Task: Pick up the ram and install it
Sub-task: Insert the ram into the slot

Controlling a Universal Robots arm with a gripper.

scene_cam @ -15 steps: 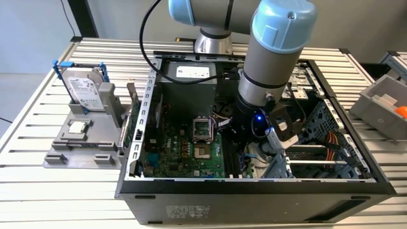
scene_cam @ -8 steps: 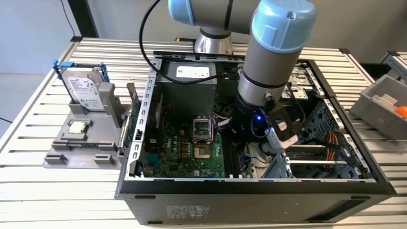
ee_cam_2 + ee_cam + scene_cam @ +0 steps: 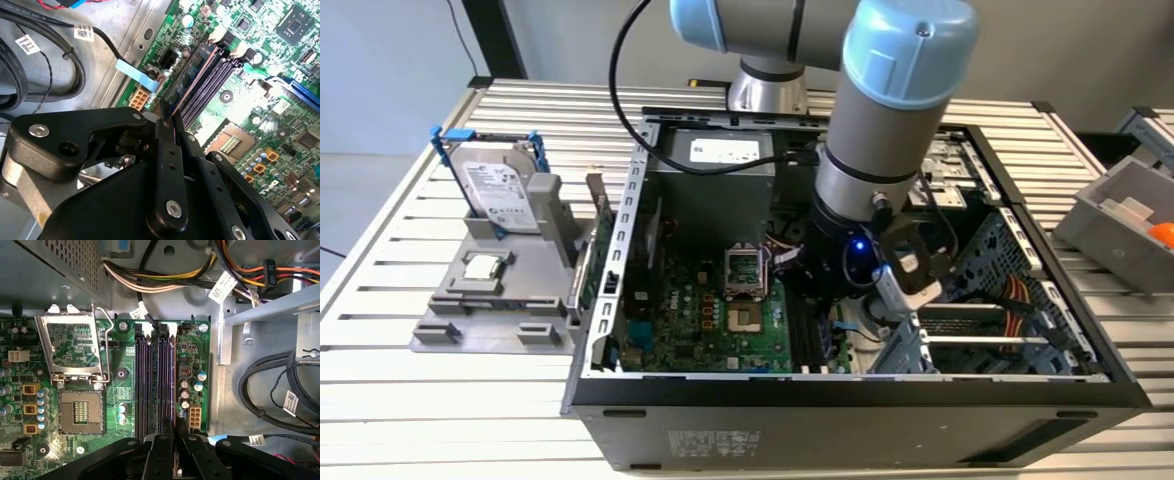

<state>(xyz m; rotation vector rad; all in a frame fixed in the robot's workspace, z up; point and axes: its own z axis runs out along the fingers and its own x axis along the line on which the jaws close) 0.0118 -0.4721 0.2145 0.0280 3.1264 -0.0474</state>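
Note:
The ram [image 3: 195, 80] is a thin strip seen edge-on, pinched between my gripper's [image 3: 170, 116] black fingers. In the first wrist view the ram [image 3: 173, 380] runs along the outermost of the dark memory slots [image 3: 150, 380], the one nearest the board's edge, with the gripper [image 3: 175, 424] shut on its near end. I cannot tell whether the stick is seated in the slot. In the exterior view the gripper [image 3: 831, 300] reaches down inside the open computer case [image 3: 854, 390], over the green motherboard [image 3: 707, 320].
An open processor socket [image 3: 80, 410] with its raised metal frame [image 3: 75, 347] lies beside the slots. Thick black cables [image 3: 270, 390] and a metal drive cage [image 3: 987, 330] crowd the other side. On the exterior view's left a grey fixture [image 3: 487, 300] holds a hard drive [image 3: 500, 185].

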